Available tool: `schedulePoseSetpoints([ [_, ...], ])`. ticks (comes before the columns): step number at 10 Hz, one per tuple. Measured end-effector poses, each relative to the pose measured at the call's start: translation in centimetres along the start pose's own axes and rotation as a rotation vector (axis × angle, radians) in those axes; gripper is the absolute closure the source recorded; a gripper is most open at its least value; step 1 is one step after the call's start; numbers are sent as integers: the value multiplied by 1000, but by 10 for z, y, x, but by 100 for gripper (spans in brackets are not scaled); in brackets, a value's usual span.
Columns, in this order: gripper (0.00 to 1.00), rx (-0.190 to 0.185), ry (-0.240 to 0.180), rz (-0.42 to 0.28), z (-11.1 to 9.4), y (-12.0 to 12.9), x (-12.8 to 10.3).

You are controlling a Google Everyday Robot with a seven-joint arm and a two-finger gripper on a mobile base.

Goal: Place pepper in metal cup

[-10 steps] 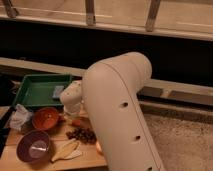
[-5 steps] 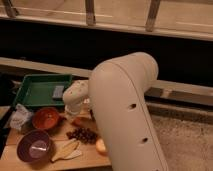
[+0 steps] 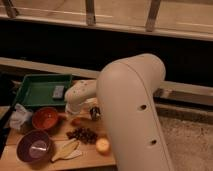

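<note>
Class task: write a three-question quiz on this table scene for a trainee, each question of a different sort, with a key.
1. True or false: the green tray lies behind the orange bowl.
2. Which bowl is nearest the camera? A) orange bowl B) purple bowl C) neither
3. Fill in: the gripper, jaws shut, hangs low over the ____, just left of the metal cup.
Key: 1 true; 2 B; 3 pepper.
</note>
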Motion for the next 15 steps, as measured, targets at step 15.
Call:
schedulePoseSetpoints([
  [15,80,120,-134,76,-132,-31,28],
])
